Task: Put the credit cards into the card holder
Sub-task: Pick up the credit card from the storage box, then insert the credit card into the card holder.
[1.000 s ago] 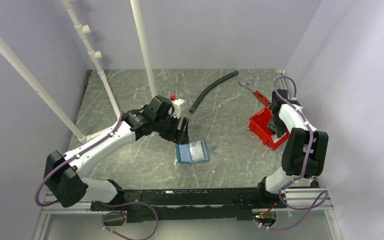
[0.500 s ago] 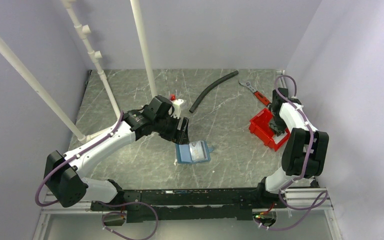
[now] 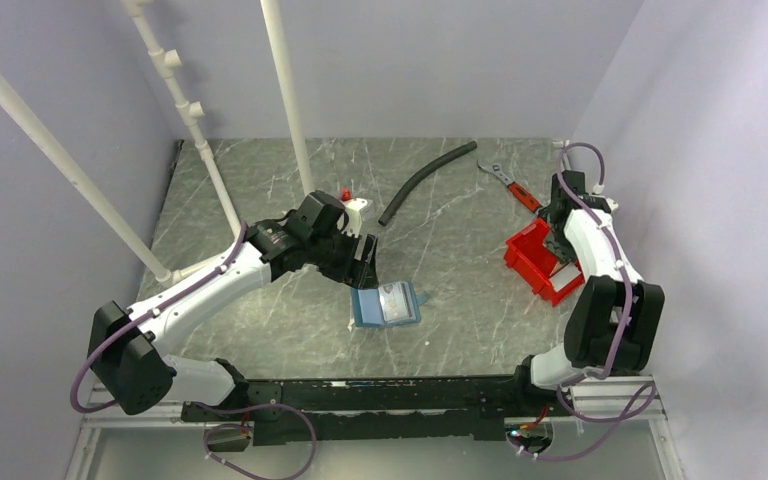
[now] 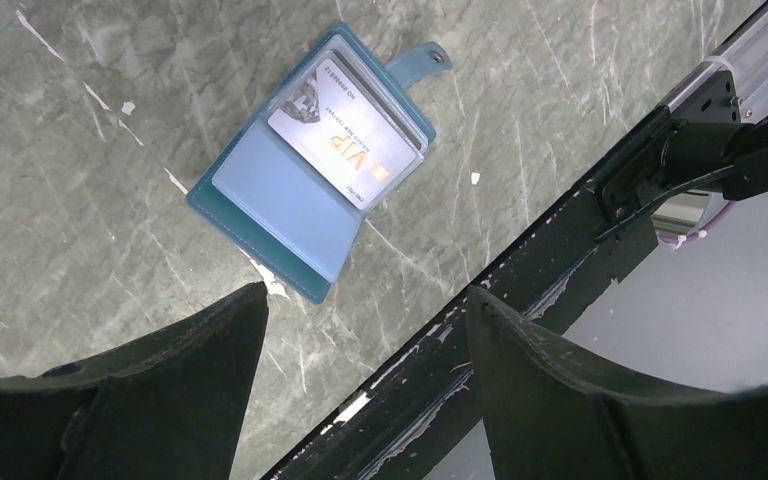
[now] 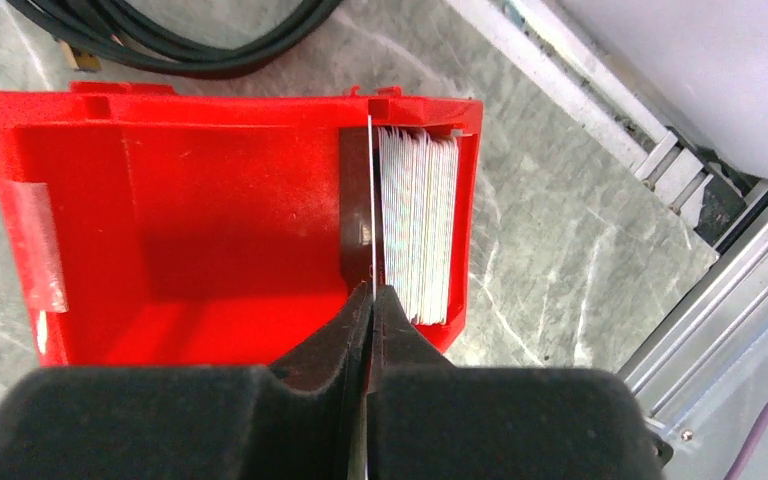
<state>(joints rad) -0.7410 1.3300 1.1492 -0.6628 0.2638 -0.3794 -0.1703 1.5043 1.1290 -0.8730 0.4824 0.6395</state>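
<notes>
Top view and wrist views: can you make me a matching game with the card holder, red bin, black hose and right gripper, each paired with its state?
1 card holder
2 red bin
3 black hose
4 right gripper

A shut on a thin card
B lying curved on the table
C open flat, VIP card inside
D holding a stack of cards

Pairs: 1-C, 2-D, 3-B, 4-A

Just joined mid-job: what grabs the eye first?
The red bin on the right, with a stack of cards on edge along one wall; the right gripper is shut on one card. Near the middle lies the open blue card holder with a VIP card in its pocket, the open left gripper above it.
</notes>
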